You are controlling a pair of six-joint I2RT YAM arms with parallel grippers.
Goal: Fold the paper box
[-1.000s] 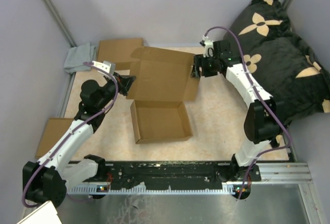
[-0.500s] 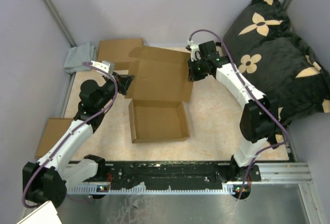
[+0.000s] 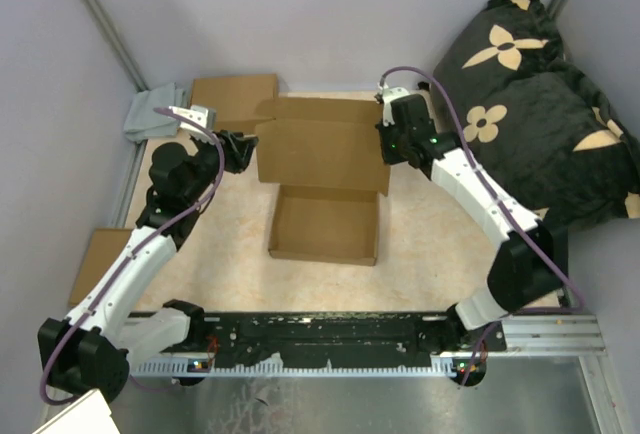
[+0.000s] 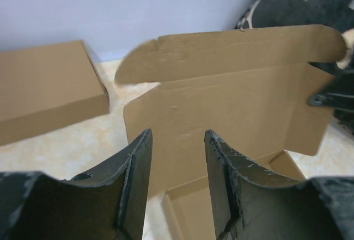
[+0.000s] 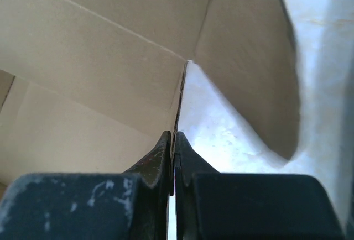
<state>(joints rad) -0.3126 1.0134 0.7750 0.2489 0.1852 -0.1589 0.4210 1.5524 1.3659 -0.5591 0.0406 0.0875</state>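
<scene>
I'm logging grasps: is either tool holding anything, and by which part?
The right tool pinches the paper box at the right edge of its raised lid, beside the side flap. The left tool is open and holds nothing.

We see bare beige counter (image 3: 430,244) near and right of the open brown corrugated-cardboard box (image 3: 325,226), free to pass. Its raised lid walls off the far side. A flat brown cardboard packet (image 3: 232,99) and crumpled grey cloth (image 3: 150,114) crowd the far left; a black flower-patterned cushion (image 3: 540,104) blocks the right.
</scene>
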